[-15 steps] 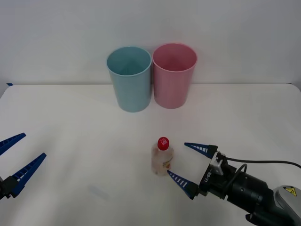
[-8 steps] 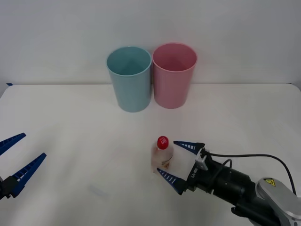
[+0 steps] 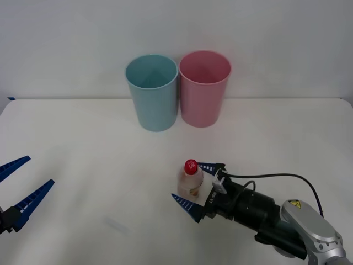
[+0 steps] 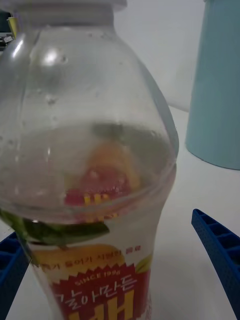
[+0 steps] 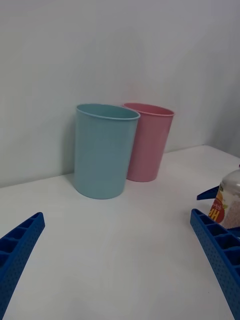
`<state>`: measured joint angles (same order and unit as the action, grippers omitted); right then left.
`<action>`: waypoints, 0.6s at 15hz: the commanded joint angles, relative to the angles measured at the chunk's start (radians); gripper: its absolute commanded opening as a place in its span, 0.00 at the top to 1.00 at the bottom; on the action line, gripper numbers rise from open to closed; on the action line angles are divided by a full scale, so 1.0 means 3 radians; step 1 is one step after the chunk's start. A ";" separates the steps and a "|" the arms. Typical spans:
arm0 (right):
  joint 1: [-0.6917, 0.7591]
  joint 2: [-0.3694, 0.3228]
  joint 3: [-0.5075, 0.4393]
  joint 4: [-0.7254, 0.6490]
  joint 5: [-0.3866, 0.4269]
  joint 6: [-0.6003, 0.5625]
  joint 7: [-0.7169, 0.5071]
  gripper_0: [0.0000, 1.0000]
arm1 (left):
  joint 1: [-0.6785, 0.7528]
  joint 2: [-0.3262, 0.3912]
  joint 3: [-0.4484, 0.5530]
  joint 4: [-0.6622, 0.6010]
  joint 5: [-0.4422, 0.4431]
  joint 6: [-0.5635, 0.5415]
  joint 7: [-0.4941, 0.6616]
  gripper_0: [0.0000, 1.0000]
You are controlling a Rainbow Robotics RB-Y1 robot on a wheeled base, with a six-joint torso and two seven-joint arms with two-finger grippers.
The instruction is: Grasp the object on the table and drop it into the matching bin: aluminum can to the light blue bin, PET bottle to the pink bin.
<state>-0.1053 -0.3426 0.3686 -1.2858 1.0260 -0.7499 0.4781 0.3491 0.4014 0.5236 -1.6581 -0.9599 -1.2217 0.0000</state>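
Right hand (image 3: 194, 184), fingers spread, straddles the upright PET bottle (image 3: 190, 180) on the table (image 3: 83, 154); closing, lifting and dropping into the pink bin (image 3: 203, 88) remain; left hand (image 3: 19, 185) spread, idle.

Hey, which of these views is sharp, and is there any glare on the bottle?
Front view: even light, bottle sharp between the right hand's open fingers. Right wrist view: bottle soft, small highlights on its shoulder. Left wrist view: light blue bin and pink bin crisp.

White table (image 3: 83, 143), plain top. Light blue bin (image 3: 152, 91) and pink bin (image 3: 204, 87) upright, just beside each other at the far edge. PET bottle (image 3: 190, 182) upright nearer.
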 commanded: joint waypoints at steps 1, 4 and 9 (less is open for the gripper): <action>-0.0002 0.0002 -0.0001 -0.0004 -0.0004 0.0015 0.0022 0.27 | 0.0000 0.0000 0.0000 0.0000 0.0000 0.0000 0.0000 0.00; -0.0002 0.0002 -0.0001 -0.0004 -0.0035 0.0020 0.0022 1.00 | 0.0000 0.0000 0.0000 0.0000 0.0000 0.0000 0.0000 0.00; -0.0017 0.0002 -0.0001 -0.0004 -0.0066 0.0010 0.0007 1.00 | 0.0000 0.0000 0.0000 0.0000 0.0000 0.0000 0.0000 0.00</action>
<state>-0.1091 -0.3421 0.3694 -1.2860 1.0099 -0.7454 0.4792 0.3491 0.4014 0.5236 -1.6581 -0.9599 -1.2217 0.0000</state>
